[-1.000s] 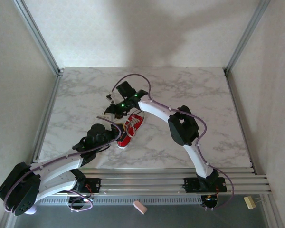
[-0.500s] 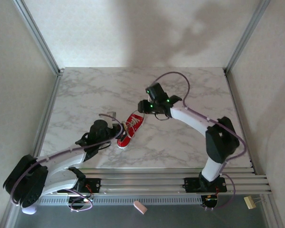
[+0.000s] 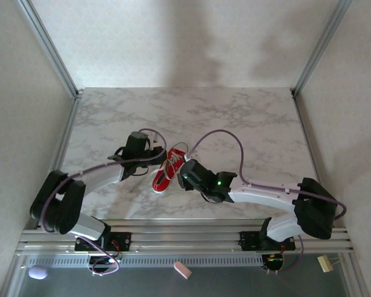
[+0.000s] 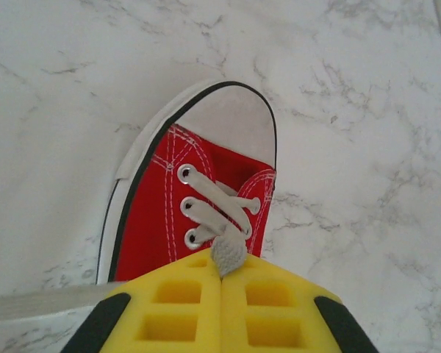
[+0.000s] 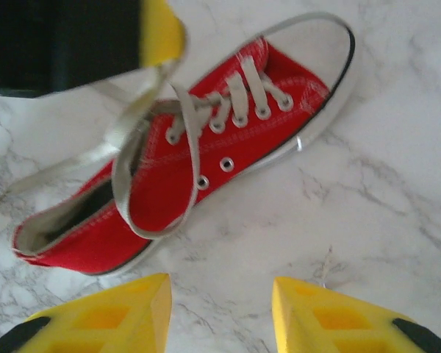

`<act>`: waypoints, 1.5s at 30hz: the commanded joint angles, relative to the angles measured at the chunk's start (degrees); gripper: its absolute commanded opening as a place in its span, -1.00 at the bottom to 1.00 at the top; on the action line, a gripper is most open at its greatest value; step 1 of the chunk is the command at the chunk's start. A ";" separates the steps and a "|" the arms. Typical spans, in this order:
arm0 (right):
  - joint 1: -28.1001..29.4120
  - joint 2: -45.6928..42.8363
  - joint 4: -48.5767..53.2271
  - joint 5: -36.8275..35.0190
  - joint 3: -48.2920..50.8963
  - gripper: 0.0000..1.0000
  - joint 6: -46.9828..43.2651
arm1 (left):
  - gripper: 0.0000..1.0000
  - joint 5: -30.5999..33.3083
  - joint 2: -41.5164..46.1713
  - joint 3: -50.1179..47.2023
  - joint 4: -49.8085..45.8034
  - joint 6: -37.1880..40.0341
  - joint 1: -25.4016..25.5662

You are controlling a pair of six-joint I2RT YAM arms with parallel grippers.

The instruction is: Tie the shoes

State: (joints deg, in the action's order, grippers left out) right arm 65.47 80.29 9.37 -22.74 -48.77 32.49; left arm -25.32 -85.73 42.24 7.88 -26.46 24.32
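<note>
The marble table [image 3: 253,124] carries one red shoe [image 3: 169,168] near its middle, between both grippers. The right gripper [image 5: 220,294] stands partly open and empty, with the shoe just beyond its fingertips. The left gripper [image 4: 222,272] is pinched closed on a white lace [image 4: 228,251].

Left gripper [image 4: 222,276] is clamped on a lace [image 4: 228,252], right gripper [image 5: 220,288] partly open.

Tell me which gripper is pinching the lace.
The left gripper: it is shut on the white lace over the red shoe. The right gripper is open, holding nothing.
</note>
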 commanded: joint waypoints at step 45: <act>15.69 25.40 3.57 -22.57 -20.68 0.99 6.52 | -1.00 -14.05 -20.79 23.94 -25.90 9.50 -2.20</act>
State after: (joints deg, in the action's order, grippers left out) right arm 80.31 102.85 8.54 -41.15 -65.30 36.73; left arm -38.04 -107.63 67.26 -17.80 -16.53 22.33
